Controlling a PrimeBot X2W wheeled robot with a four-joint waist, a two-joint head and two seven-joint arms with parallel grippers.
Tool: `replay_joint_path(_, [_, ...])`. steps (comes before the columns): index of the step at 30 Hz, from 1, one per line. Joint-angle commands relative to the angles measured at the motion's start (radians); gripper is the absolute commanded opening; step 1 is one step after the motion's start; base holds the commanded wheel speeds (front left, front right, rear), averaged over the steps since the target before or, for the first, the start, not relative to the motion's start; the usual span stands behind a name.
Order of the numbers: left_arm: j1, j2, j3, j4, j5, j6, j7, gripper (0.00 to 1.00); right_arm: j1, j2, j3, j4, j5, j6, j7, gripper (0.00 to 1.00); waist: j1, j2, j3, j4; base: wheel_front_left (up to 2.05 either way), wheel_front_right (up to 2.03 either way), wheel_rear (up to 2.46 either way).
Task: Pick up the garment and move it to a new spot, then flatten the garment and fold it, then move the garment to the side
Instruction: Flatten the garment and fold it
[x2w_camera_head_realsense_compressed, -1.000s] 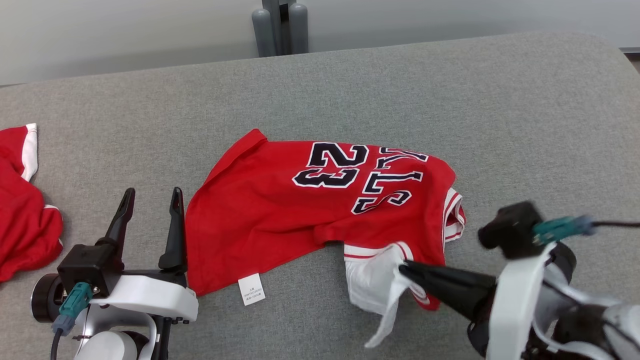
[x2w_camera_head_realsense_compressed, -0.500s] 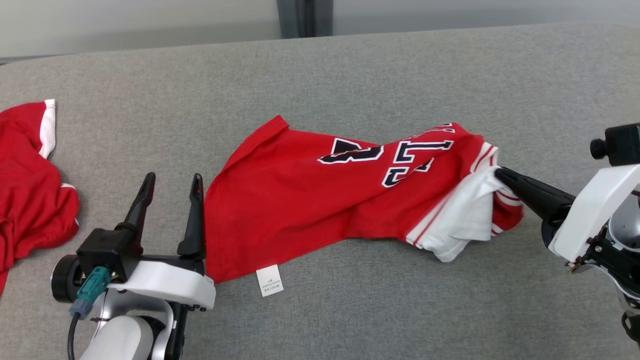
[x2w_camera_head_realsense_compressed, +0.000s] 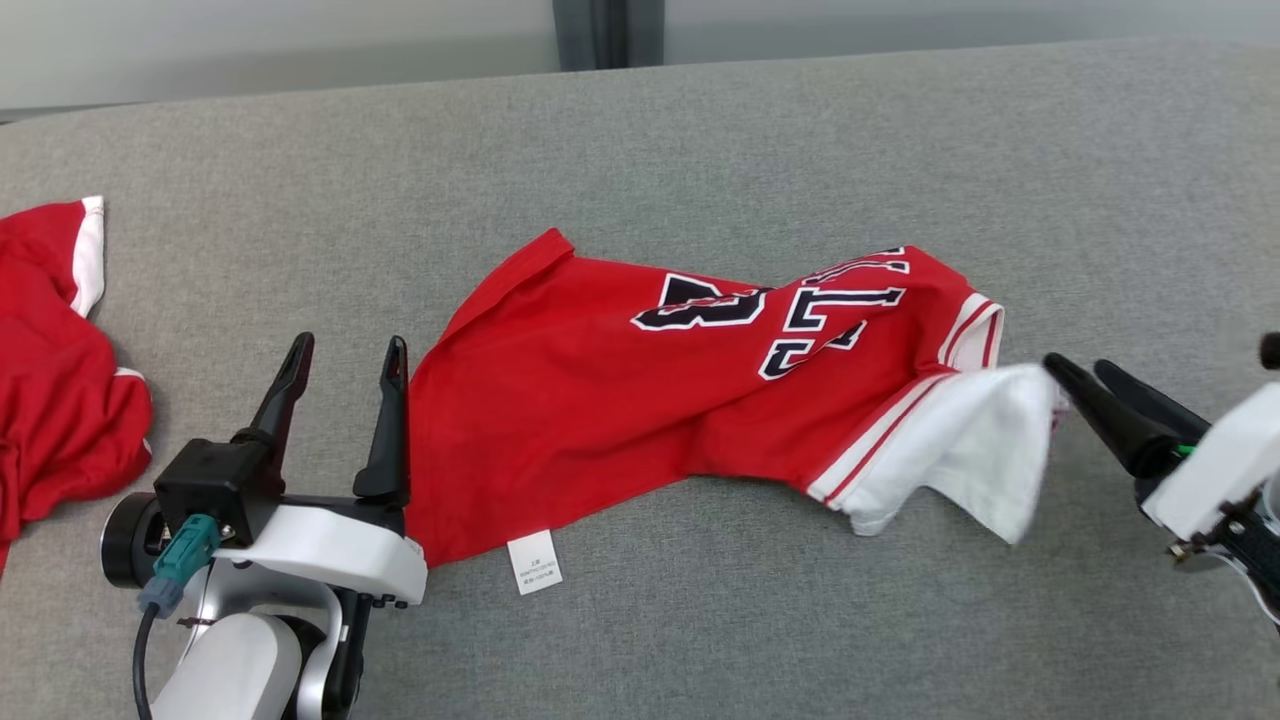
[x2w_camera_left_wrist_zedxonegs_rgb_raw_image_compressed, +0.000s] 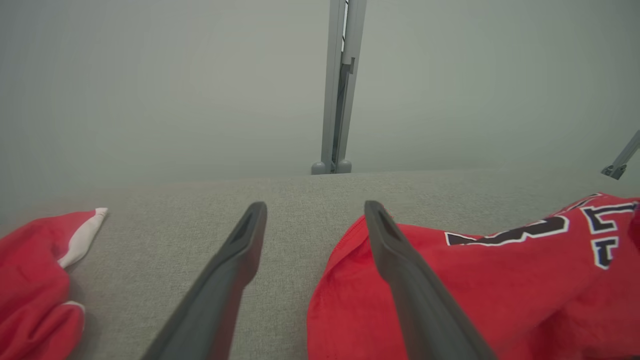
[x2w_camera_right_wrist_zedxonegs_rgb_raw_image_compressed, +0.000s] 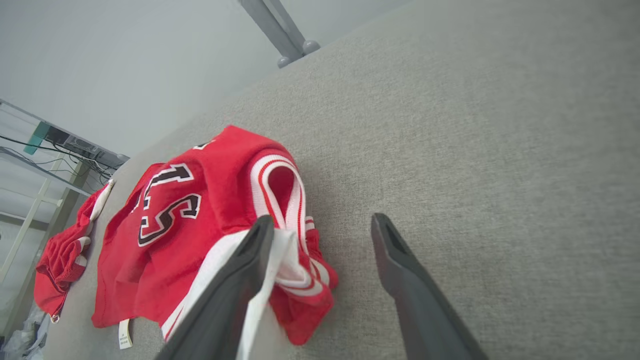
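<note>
The red jersey (x2w_camera_head_realsense_compressed: 600, 400) lies mid-way across the grey cushion (x2w_camera_head_realsense_compressed: 700, 130), still rumpled. My right gripper (x2w_camera_head_realsense_compressed: 1075, 363) has just sprung open and dropped the white hem (x2w_camera_head_realsense_compressed: 980, 440), so flattening continues. A second red garment (x2w_camera_head_realsense_compressed: 50, 380) crowds the left side. My left gripper (x2w_camera_head_realsense_compressed: 350, 342) waits beside the jersey, wide open and empty.

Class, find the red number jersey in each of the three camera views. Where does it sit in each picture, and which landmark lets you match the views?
Head view: the red jersey lies across the middle of the grey surface.
Left wrist view: the jersey is in the lower right corner.
Right wrist view: the jersey is left of centre, in the lower half.
Shared landmark: the grey post beyond the surface's far edge.
</note>
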Motion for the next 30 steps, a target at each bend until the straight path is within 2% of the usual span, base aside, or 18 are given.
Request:
replay_joint_path(1, [-0.001, 0.008, 0.006, 0.002, -0.001, 0.001, -0.005, 1.0, 0.022, -0.013, -0.022, -0.004, 0.003, 0.002, -0.039, 1.0, 0.0, -0.0001, -0.008, -0.008, 0.0, 0.0, 0.0])
replay_joint_path(5, [0.01, 0.019, 0.021, -0.002, -0.005, 0.012, -0.009, 1.0, 0.064, -0.002, -0.116, -0.025, -0.038, 0.002, -0.207, 1.0, 0.0, -0.0001, -0.019, -0.027, 0.0, 0.0, 0.0])
replay_joint_path(7, [0.018, 0.026, 0.028, -0.007, -0.007, 0.018, -0.012, 1.0, 0.078, 0.028, -0.164, -0.034, -0.069, 0.002, -0.294, 1.0, 0.0, -0.0001, -0.024, -0.037, 0.0, 0.0, 0.0])
replay_joint_path(11, [0.02, 0.038, 0.044, -0.017, -0.002, 0.03, -0.015, 1.0, 0.08, 0.096, -0.239, -0.081, -0.194, 0.002, -0.429, 1.0, 0.0, -0.0001, -0.038, -0.05, 0.0, 0.0, 0.0])
replay_joint_path(13, [0.024, 0.046, 0.047, -0.026, 0.005, 0.034, -0.022, 1.0, 0.088, 0.128, -0.243, -0.119, -0.279, 0.002, -0.467, 1.0, 0.0, -0.0001, -0.049, -0.053, 0.0, 0.0, 0.0])
replay_joint_path(20, [0.064, 0.05, 0.049, -0.045, 0.009, 0.056, -0.037, 1.0, 0.168, 0.246, -0.216, -0.257, -0.595, 0.002, -0.538, 1.0, 0.0, -0.0001, -0.102, -0.05, 0.0, 0.0, 0.0])
replay_joint_path(30, [0.155, 0.038, 0.044, -0.047, 0.014, 0.074, -0.09, 1.0, 0.328, 0.332, -0.178, -0.321, -0.798, 0.001, -0.53, 1.0, 0.0, -0.0001, -0.183, -0.037, 0.0, 0.0, 0.0])
